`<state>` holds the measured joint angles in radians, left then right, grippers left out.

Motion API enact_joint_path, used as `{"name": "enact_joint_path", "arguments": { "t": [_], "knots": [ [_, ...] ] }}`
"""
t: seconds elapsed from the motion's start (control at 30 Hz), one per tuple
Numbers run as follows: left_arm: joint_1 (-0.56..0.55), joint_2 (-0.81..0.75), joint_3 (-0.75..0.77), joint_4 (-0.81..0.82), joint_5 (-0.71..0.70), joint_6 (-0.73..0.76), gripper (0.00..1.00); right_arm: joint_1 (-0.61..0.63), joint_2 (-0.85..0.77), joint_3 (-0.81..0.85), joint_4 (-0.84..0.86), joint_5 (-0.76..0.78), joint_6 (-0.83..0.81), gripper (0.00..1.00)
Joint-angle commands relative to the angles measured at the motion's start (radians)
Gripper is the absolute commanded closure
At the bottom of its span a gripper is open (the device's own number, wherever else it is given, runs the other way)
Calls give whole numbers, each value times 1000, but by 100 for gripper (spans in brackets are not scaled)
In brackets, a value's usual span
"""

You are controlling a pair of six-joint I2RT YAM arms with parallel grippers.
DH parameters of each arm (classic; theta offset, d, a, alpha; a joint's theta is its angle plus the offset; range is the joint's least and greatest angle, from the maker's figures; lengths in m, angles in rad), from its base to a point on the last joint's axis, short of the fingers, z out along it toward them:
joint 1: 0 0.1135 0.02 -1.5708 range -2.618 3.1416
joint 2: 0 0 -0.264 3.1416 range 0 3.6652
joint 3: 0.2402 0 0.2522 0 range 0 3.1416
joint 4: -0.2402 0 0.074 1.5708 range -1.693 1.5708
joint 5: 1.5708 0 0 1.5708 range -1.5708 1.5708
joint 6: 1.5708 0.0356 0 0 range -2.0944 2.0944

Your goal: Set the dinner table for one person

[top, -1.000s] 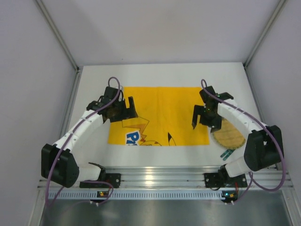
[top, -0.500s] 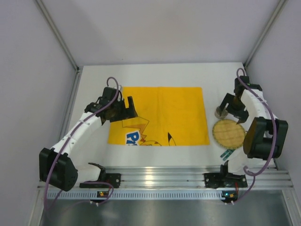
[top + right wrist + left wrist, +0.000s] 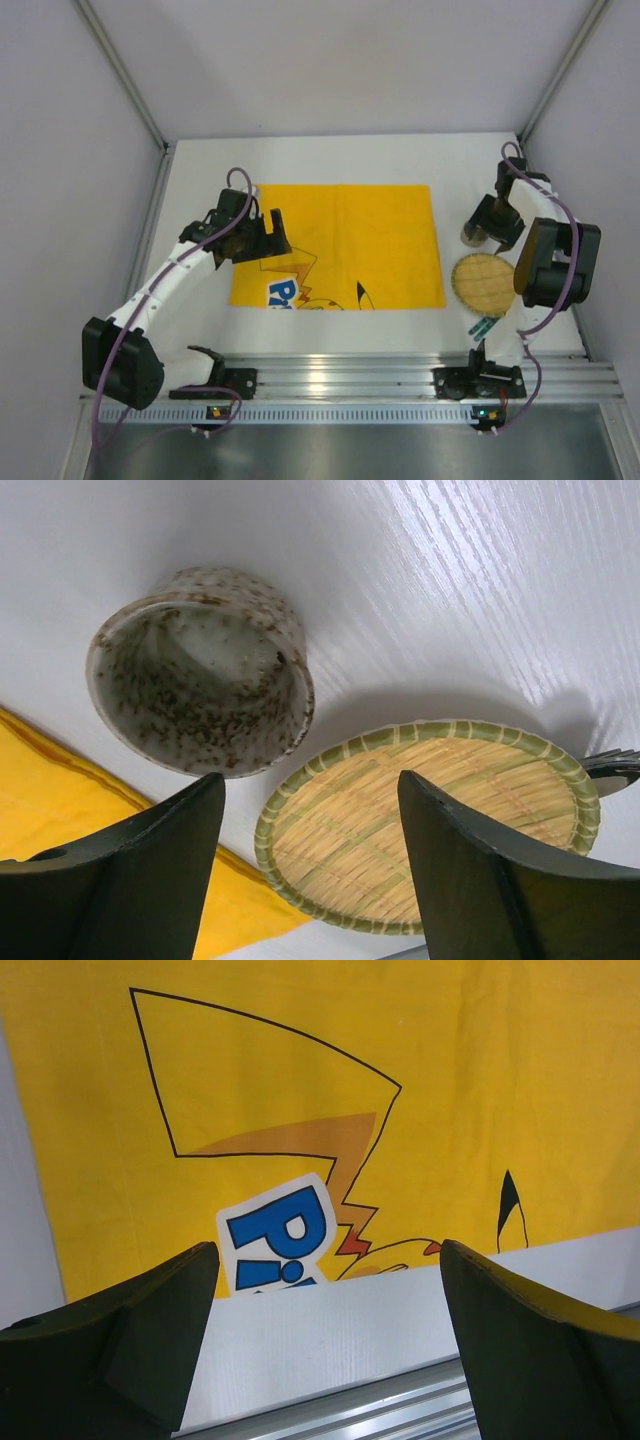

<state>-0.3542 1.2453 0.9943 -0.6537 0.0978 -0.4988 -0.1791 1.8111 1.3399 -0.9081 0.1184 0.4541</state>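
Observation:
The white dinner table [image 3: 330, 155] bears a yellow cartoon-printed placemat [image 3: 340, 245] at its middle. My left gripper [image 3: 262, 238] is open and empty over the placemat's left part; in the left wrist view [image 3: 330, 1335] it hangs above the placemat's near edge [image 3: 300, 1110]. My right gripper [image 3: 492, 222] is open and empty above a speckled cup [image 3: 472, 233] right of the placemat. In the right wrist view the cup [image 3: 200, 675] sits ahead of the gripper [image 3: 310, 880], with a round woven bamboo plate [image 3: 430, 825] beside it.
The woven plate [image 3: 485, 282] lies on the table's right side, with a green-handled fork [image 3: 485, 325] just in front of it; fork tines [image 3: 612, 764] show past the plate's rim. An aluminium rail [image 3: 330, 375] runs along the near edge. Walls enclose the table.
My right arm swung from over the placemat's right part out to the right and now hovers over the cup. My left arm has barely moved.

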Motion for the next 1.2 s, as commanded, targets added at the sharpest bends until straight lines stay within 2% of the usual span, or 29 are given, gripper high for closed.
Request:
{"name": "enact_joint_path", "arguments": {
  "t": [0.0,0.17,0.33,0.77,0.93,1.17],
  "knots": [
    [4,-9,21,0,-7,25,3,-16,54,39,78,40,35,30],
    [4,14,35,0,-9,42,3,-14,105,77,78,46,37,43],
    [4,48,62,2,0,55,3,-16,125,88,77,46,47,43],
    [4,92,75,17,8,80,3,-80,-82,90,77,27,20,42],
    [4,112,78,25,13,91,3,-105,-52,70,75,29,11,42],
    [4,132,92,22,22,100,3,-106,69,102,95,20,23,44]
  ]
}}
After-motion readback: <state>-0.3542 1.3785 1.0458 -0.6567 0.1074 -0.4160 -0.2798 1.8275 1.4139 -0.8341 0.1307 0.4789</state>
